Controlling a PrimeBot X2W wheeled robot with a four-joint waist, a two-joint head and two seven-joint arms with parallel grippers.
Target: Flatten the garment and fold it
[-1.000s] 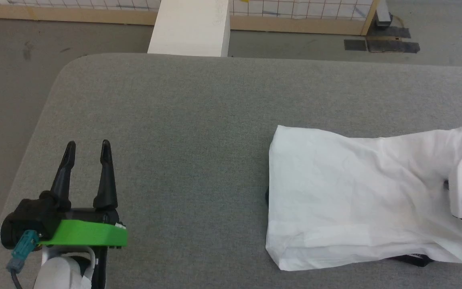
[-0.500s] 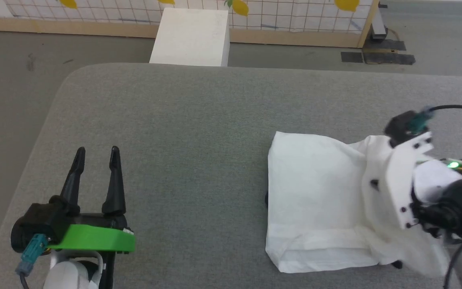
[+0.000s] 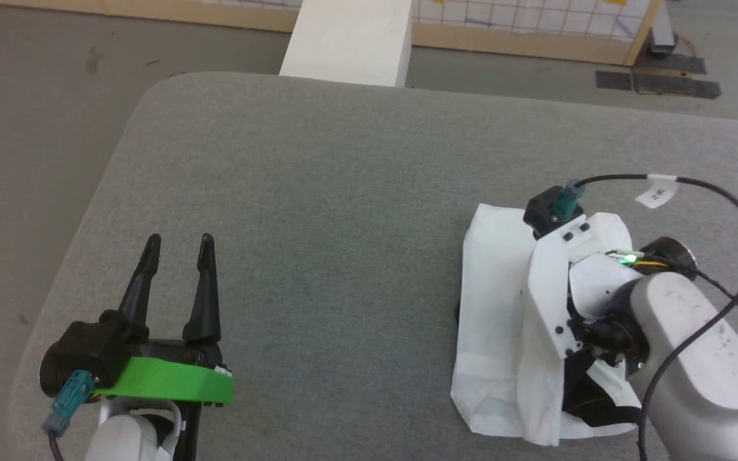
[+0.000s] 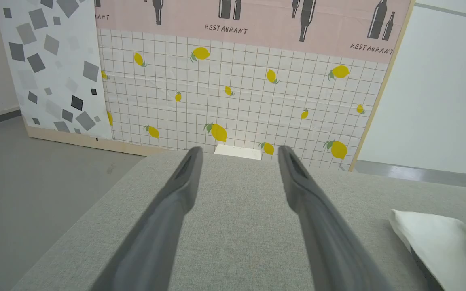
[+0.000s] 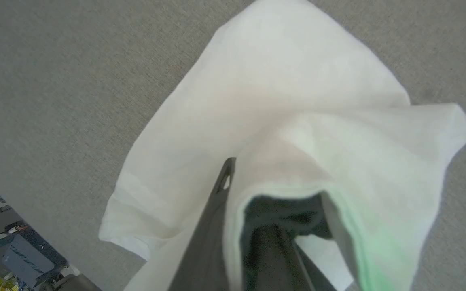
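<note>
**op:** where's the T-shirt (image 3: 494,269) sitting rn?

**reply:** on the right half of the grey padded table (image 3: 343,160), bunched into a loose white stack, with a bit of black fabric peeking out at the near edge. The right gripper (image 5: 275,190) is right over it, fingers pinched together on a fold of the white cloth, and the hem is draped across them in the right wrist view.

**op:** and the other one?

**reply:** left gripper (image 3: 179,242) hangs over bare table, well apart from the shirt, fingers spread wide with nothing between them.
</note>
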